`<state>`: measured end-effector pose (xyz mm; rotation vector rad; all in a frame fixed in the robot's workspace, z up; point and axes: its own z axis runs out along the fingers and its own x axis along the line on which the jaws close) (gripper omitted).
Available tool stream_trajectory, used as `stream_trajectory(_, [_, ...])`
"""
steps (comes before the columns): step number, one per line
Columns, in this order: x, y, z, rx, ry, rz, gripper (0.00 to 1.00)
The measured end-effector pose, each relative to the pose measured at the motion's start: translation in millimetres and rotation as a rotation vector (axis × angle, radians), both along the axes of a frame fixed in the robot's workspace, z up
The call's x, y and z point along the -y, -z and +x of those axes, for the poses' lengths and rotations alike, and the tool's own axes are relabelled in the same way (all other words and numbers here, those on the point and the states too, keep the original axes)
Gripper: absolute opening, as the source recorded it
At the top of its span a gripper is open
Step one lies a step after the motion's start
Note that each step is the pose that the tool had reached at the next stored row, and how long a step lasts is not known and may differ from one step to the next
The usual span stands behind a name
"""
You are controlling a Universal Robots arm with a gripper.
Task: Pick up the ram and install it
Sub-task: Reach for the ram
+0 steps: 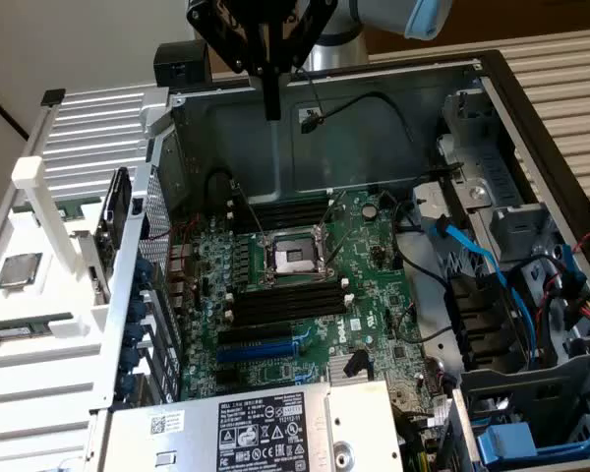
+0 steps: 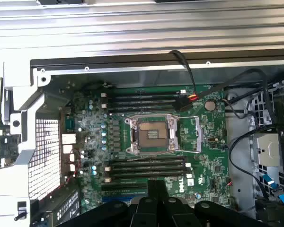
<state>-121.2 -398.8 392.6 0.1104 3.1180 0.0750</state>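
Observation:
The ram [image 1: 22, 329] is a thin green stick lying flat in a white holder [image 1: 49, 221] at the exterior view's left, outside the computer case. My gripper [image 1: 271, 98] hangs high over the far wall of the open case, well away from the ram. Its black fingers [image 2: 156, 191] are pressed together, shut, with nothing between them. On the green motherboard [image 1: 369, 246] below, black memory slots [image 1: 285, 300] with white end clips lie on either side of the CPU socket [image 1: 293, 258]. In the wrist view the slots [image 2: 146, 165] and the socket [image 2: 151, 135] lie ahead of the fingers.
A square silver CPU chip [image 1: 18, 270] rests on the white holder above the ram. Black cables [image 1: 374, 103] cross the case's far wall. Blue and black cables [image 1: 477, 256] and drive bays fill the exterior view's right. A labelled power supply [image 1: 256, 428] sits in front.

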Motion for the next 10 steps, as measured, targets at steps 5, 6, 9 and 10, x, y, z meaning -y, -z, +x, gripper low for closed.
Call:
stream_trajectory(5, [0.0, 0.0, 0.0, 0.0000, 0.000, 0.0000, 0.12])
stream_trajectory(6, [0.0, 0.0, 0.0, 0.0000, 0.000, 0.0000, 0.12])
stream_trajectory(9, [0.0, 0.0, 0.0, -0.0001, 0.000, 0.0000, 0.12])
stream_trajectory(10, [0.0, 0.0, 0.0, 0.0000, 0.000, 0.0000, 0.12])
